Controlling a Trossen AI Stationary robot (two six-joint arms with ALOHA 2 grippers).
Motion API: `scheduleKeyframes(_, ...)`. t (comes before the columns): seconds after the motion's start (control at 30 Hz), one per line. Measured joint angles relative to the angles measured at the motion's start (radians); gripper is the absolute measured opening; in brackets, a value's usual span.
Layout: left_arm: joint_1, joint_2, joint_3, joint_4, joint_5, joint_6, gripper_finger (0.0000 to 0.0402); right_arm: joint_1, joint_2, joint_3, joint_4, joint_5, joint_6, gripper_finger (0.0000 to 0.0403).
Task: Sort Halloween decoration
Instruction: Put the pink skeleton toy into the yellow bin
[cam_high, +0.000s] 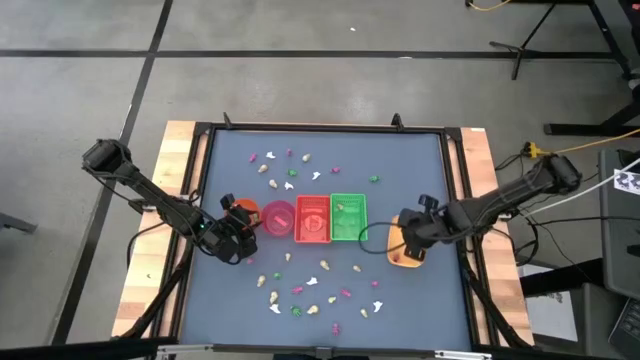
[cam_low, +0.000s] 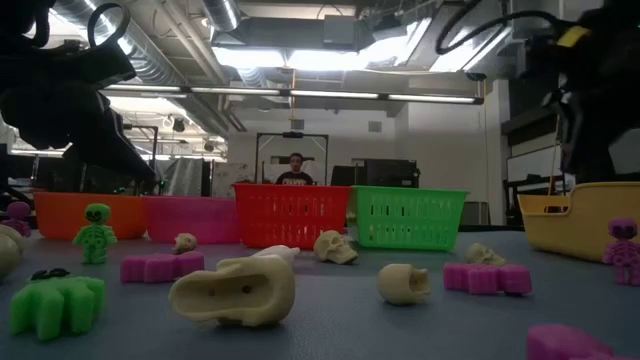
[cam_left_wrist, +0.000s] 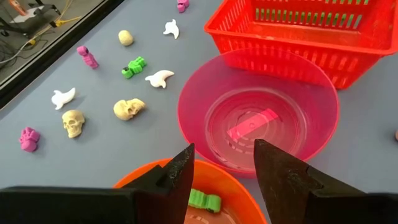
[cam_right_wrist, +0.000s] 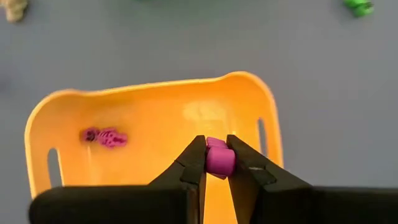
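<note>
Above the yellow tray at the right of the worktop, the right gripper is clamped on a magenta trinket, pinched between its fingertips with the tray floor directly beneath. A second magenta piece lies in the tray, off to one side of the gripper. To finish this drop cleanly, the gripper would best stay centred over the tray floor, clear of the slotted walls, and part its fingers low enough that the piece does not bounce out.

At the left, the left gripper hangs with fingers apart and nothing between them, over the orange bowl, which holds a green trinket; the pink bowl sits just ahead of it, the red basket beyond.

Loose skulls, ghosts and other trinkets are scattered across the worktop, unsorted.
</note>
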Motion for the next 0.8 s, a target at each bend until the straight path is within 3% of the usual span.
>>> scheduleKeyframes(0.27,0.000,0.000,0.000,0.000,0.000,0.000,0.0150,0.088,0.000,-0.074,0.068,0.020,0.000,0.0048)
scheduleKeyframes(0.8,0.000,0.000,0.000,0.000,-0.001,-0.002,0.0150,0.091,0.000,-0.101,0.077,0.009,-0.001,0.0048)
